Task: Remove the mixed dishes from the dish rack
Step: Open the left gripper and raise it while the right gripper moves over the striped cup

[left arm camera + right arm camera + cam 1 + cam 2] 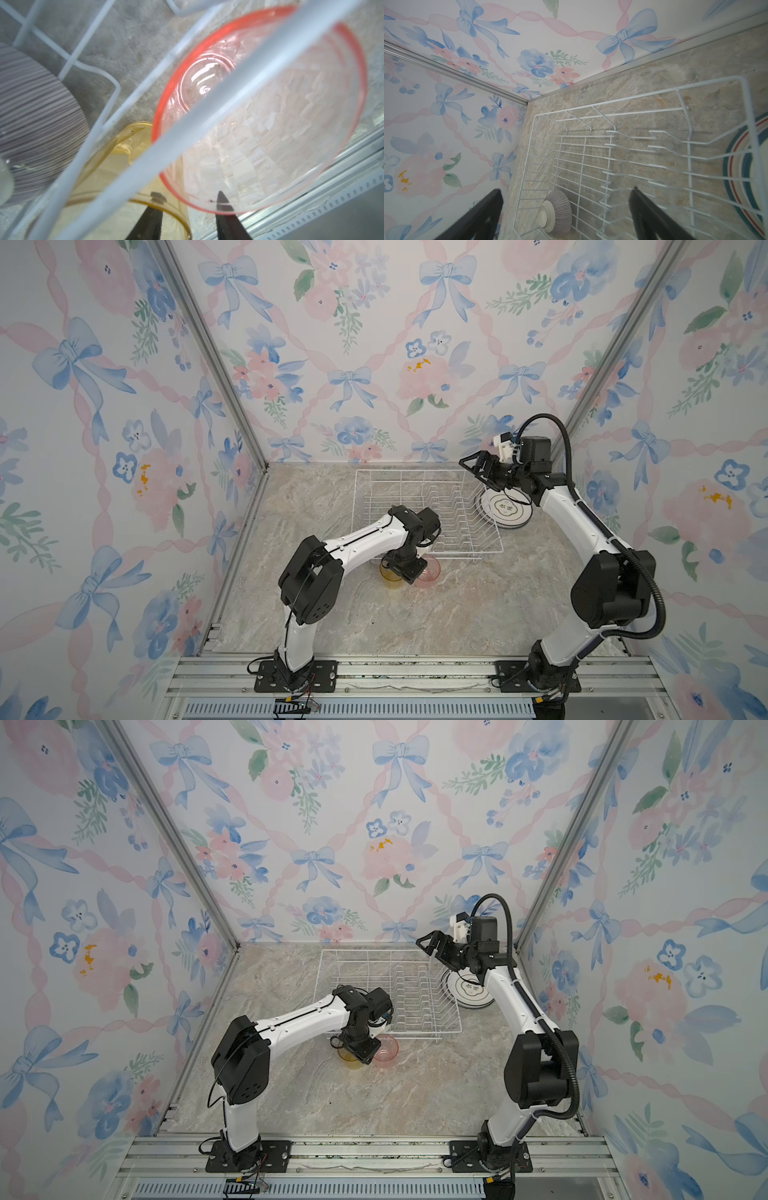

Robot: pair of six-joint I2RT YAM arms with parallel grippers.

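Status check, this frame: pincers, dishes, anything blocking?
Left pincer open astride rim of pink translucent tumbler, yellow translucent tumbler alongside, on table. Right pincer open, empty, above white wire dish rack. Small purple-striped bowl in rack; left arm overhangs it.

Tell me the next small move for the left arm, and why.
Probably lift the left gripper straight up. Its jaws stand apart astride the wall of the pink translucent tumbler, which stands on the marble table right beside the yellow translucent tumbler; a sideways move could knock either over.
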